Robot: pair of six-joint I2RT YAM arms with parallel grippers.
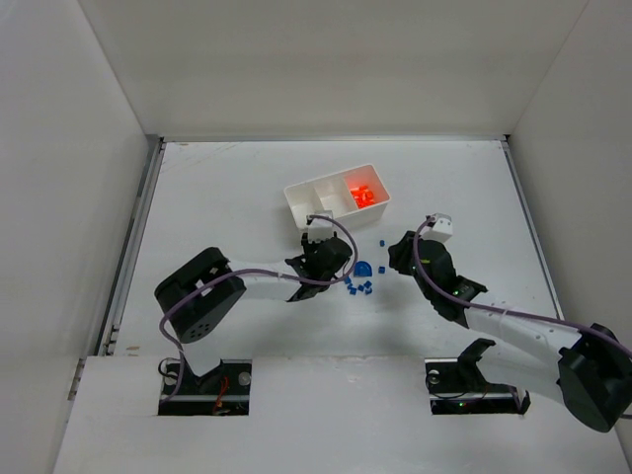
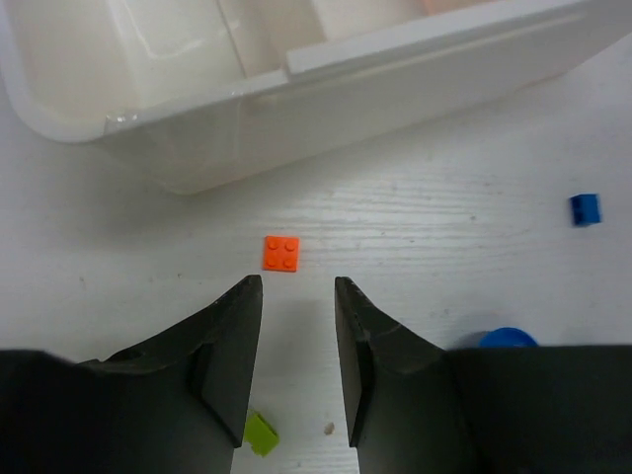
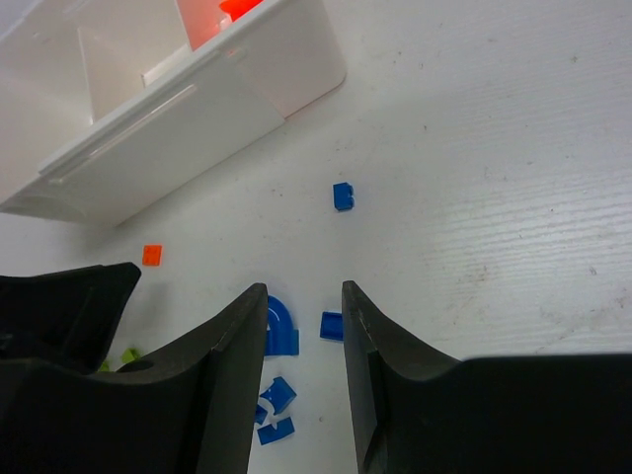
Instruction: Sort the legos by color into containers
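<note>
The white three-compartment tray (image 1: 308,191) lies at mid-table, with several orange bricks (image 1: 363,196) in its right compartment. My left gripper (image 2: 296,286) is open and empty, just short of a small orange brick (image 2: 281,253) that lies on the table before the tray's near wall (image 2: 326,99). A yellow-green brick (image 2: 261,433) lies under its left finger. My right gripper (image 3: 304,291) is open and empty above a blue arch piece (image 3: 279,326) and a blue brick (image 3: 332,326). In the top view the left gripper (image 1: 321,245) and right gripper (image 1: 400,253) flank the blue pieces (image 1: 359,285).
Another blue brick (image 3: 343,196) lies alone toward the tray's right end. Several small blue pieces (image 3: 276,395) lie near the arch. The two grippers are close together. White walls enclose the table on three sides.
</note>
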